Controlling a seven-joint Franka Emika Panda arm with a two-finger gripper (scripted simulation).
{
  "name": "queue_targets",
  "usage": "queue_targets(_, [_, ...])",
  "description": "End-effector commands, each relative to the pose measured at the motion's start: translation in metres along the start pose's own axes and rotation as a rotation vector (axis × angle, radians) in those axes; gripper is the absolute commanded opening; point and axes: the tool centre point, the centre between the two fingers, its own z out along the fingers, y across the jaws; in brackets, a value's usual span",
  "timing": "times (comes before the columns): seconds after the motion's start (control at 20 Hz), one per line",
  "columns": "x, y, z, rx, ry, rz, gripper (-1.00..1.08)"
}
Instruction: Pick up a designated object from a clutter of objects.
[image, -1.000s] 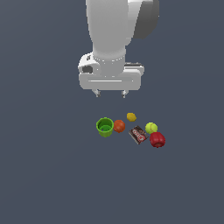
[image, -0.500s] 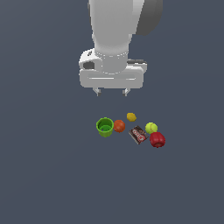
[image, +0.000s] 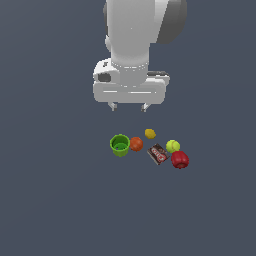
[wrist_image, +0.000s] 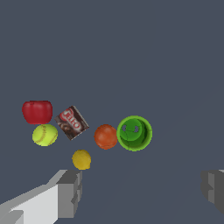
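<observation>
Reading the exterior view's left to right, the cup (image: 120, 145), orange ball (image: 136, 144), lemon (image: 150, 133), box (image: 158, 154), green ball (image: 173, 146) and red fruit (image: 180, 159) are lying clustered, the lemon sitting at the far edge. The gripper (image: 129, 106) is hanging above with fingers spread apart and empty, so descent, grasp and lift are all remaining. The wrist view is showing the box's label and the cup's inside, while the exterior view is showing the arm's height.

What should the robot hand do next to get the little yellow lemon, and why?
Probably slide sideways a little, then lower. The open gripper hangs above the clutter, holding nothing, and in the wrist view the small golden-yellow lemon sits near one finger rather than centred between them. The orange-red ball lies close by, so centring first seems safer.
</observation>
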Motion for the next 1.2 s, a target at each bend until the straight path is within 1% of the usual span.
queue_targets(0.0, [0.0,-0.004,0.009,-0.002,0.0,0.004,1.0])
queue_targets(0.25, [-0.003,-0.018,0.037,-0.007,0.003,0.02,1.0])
queue_targets(0.55, [-0.013,-0.041,0.084,-0.013,0.008,0.046,1.0])
queue_targets(0.85, [-0.032,-0.067,0.137,-0.014,0.014,0.075,1.0])
queue_targets(1.15, [-0.06,-0.09,0.184,-0.008,0.019,0.101,1.0])
